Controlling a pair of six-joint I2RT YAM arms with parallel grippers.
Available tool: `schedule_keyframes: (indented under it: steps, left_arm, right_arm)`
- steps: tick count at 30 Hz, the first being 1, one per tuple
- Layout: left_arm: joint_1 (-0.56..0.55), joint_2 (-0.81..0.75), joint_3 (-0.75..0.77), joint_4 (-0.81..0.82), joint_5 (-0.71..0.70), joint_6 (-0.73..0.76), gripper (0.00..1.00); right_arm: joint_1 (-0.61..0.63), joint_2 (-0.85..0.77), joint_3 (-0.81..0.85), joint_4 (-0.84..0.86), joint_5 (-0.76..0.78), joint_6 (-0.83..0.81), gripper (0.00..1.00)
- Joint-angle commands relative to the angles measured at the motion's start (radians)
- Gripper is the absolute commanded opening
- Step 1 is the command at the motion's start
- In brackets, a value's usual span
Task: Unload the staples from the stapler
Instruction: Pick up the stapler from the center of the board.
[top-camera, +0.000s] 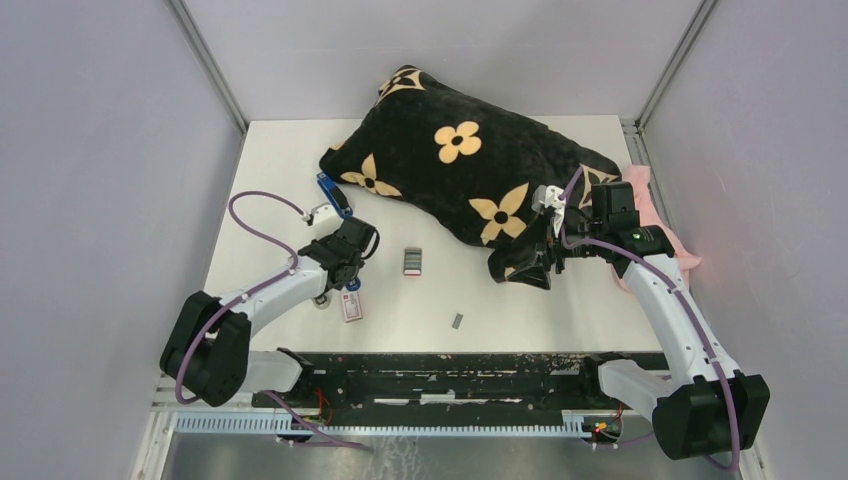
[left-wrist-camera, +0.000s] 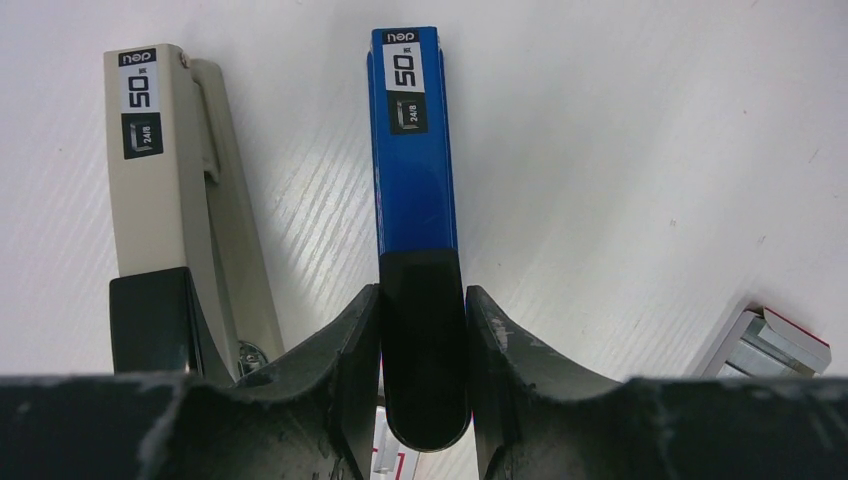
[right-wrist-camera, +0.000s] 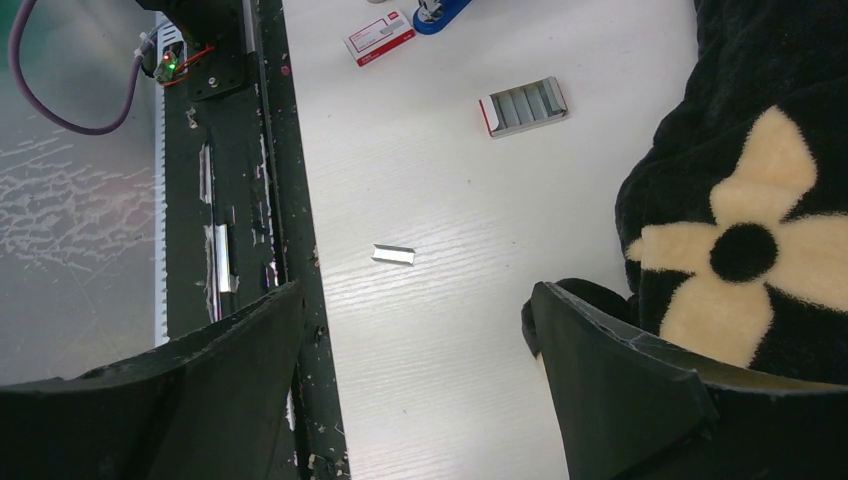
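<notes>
Two staplers lie side by side at the left of the table. My left gripper (left-wrist-camera: 423, 295) is closing on the black rear end of the blue stapler (left-wrist-camera: 412, 150), a finger at each side. The beige stapler (left-wrist-camera: 160, 170) lies just left of it, untouched. From above, the left gripper (top-camera: 345, 238) sits right over the blue stapler (top-camera: 331, 192). A loose strip of staples (right-wrist-camera: 393, 255) lies on the table ahead of my open right gripper (right-wrist-camera: 415, 290), also visible as the staples (top-camera: 457, 321) near the front edge. The right gripper (top-camera: 545, 262) hangs beside the cushion, holding nothing.
A black cushion with cream flowers (top-camera: 460, 165) covers the back right. An open tray of staple strips (top-camera: 411, 261) lies mid-table, and a small white-and-red box (top-camera: 351, 305) lies by the left arm. The black front rail (top-camera: 450, 365) runs along the near edge.
</notes>
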Motion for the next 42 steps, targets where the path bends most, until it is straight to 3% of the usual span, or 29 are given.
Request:
schedule_keyframes:
  steps: [1,8,14,19,23,30,35,42]
  left_arm:
    - [-0.005,-0.01,-0.004,0.05,0.002,-0.038,0.34]
    - [-0.006,-0.006,-0.012,0.059,0.01,-0.036,0.48]
    - [-0.006,0.027,-0.01,0.075,0.028,-0.025,0.49]
    - [-0.006,0.019,-0.013,0.098,0.041,-0.002,0.3]
    - [-0.005,-0.031,-0.021,0.155,0.093,0.075,0.07]
    - [-0.005,-0.198,-0.081,0.428,0.164,0.281,0.03]
    - [0.001,-0.241,-0.153,0.738,0.299,0.45,0.03]
    - [0.083,-0.196,-0.213,1.038,0.586,0.504,0.03]
  right_arm:
    - [-0.005,-0.021,-0.001,0.031,-0.036,-0.001,0.9]
    - [-0.005,-0.021,0.001,0.032,-0.037,-0.001,0.9]
    - [-0.004,-0.022,0.001,0.03,-0.037,-0.001,0.9]
    - [-0.005,-0.022,0.0,0.03,-0.037,-0.001,0.9]
    - [-0.005,-0.02,0.001,0.03,-0.042,0.001,0.9]
    - [0.01,0.015,-0.005,0.06,-0.082,0.029,0.9]
    - [0.128,0.097,0.039,0.097,0.029,0.036,0.9]
    - [0.272,0.339,0.124,0.406,0.08,0.276,0.9]
